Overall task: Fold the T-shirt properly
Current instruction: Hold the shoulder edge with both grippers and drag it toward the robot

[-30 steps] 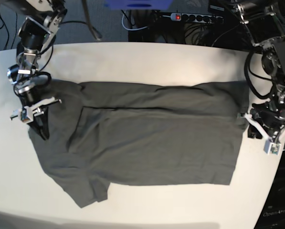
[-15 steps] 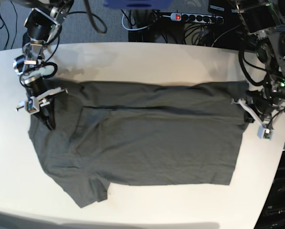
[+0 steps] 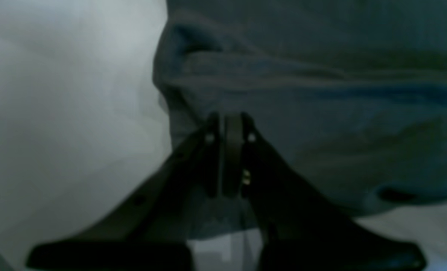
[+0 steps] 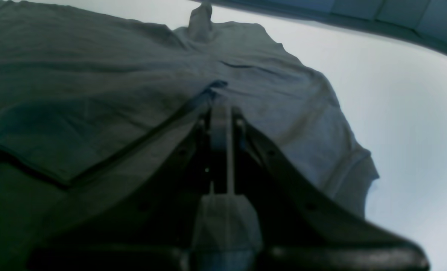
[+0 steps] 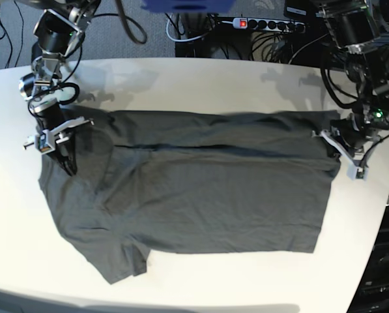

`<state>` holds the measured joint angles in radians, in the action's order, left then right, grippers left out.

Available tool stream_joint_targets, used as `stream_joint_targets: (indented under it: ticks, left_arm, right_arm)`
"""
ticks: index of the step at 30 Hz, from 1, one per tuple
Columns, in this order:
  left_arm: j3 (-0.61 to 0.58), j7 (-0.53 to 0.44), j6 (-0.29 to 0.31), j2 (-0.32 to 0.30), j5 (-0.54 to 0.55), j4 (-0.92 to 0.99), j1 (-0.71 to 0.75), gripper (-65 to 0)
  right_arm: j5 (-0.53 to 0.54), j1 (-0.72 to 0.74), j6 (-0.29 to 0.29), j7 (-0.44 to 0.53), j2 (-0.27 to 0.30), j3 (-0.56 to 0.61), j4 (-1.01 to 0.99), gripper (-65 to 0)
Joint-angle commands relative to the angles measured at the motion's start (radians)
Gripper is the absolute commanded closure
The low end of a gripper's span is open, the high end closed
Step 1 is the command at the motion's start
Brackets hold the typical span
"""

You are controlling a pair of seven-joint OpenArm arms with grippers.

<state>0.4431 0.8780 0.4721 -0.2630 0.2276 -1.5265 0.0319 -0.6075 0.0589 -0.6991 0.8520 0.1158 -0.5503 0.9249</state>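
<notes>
I have both tools shut above the T-shirt, not gripping it yet — uneven lifting could slip thin fabric free.

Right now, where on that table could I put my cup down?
Bare table lies behind the T-shirt and in a strip along the near edge. The shirt's two ends are crowded by the left gripper and right gripper.

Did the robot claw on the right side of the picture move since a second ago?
Yes. The left gripper slid inward from the white table edge over the dark grey T-shirt, now shut above its hem.
</notes>
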Motion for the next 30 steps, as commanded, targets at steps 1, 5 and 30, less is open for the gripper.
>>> stream_joint_targets:
  ticks: [1, 5, 30]
  left_arm:
    - [0.003, -0.024, 0.001, -0.012, 0.011, -0.018, -0.016, -2.7]
    - [0.003, -0.024, 0.001, -0.012, 0.011, -0.009, -0.017, -2.7]
    - [0.003, -0.047, 0.006, -0.012, 0.017, 0.028, -0.031, -2.6]
  right_arm:
    - [0.022, 0.011, 0.001, 0.028, 0.012, -0.001, 0.012, -1.2]
    - [0.022, 0.011, 0.001, -0.014, 0.012, -0.001, 0.012, -1.2]
    - [-0.071, -0.074, 0.001, -0.064, 0.012, -0.003, 0.159, -1.3]
